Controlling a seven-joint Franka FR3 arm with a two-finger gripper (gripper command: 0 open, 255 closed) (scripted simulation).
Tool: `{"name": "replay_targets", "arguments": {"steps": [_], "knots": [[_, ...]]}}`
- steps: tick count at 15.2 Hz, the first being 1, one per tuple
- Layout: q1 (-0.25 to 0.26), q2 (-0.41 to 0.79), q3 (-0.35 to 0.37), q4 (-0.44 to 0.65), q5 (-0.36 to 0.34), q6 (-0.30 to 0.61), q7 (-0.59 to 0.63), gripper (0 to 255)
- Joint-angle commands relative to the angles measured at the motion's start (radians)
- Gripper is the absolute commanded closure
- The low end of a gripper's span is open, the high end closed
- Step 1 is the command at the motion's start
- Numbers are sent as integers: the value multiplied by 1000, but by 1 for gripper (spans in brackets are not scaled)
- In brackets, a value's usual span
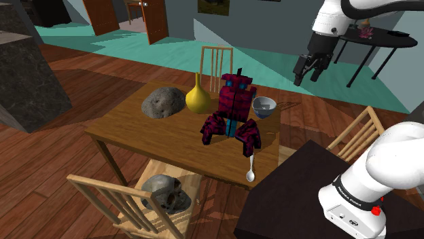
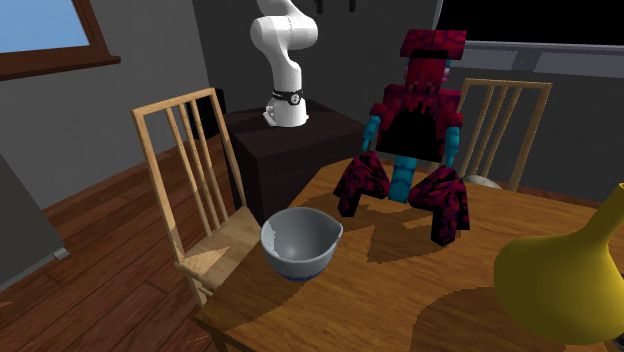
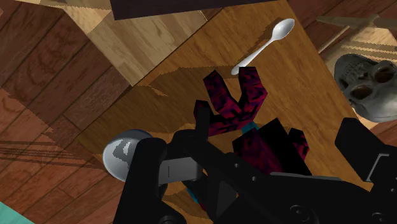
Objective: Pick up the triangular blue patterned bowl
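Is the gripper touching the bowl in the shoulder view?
No: the gripper hangs in the air, well clear of the bowl sitting on the table.

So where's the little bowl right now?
The bowl sits on the wooden table, near its edge at the shoulder view's right, just beside the red toy robot.

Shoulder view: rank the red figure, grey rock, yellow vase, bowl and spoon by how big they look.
1. red figure
2. grey rock
3. yellow vase
4. bowl
5. spoon
The rock and vase are fairly close: the vase looks taller and the rock wider and fuller.
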Motion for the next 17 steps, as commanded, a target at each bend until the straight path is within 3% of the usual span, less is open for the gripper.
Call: {"name": "replay_targets", "arguments": {"steps": [1, 10, 17], "knots": [[0, 0, 0, 0, 0, 0, 0, 0], [-40, 237, -141, 3, -51, 226, -164, 0], [-53, 477, -242, 81, -31, 375, -303, 0]]}}
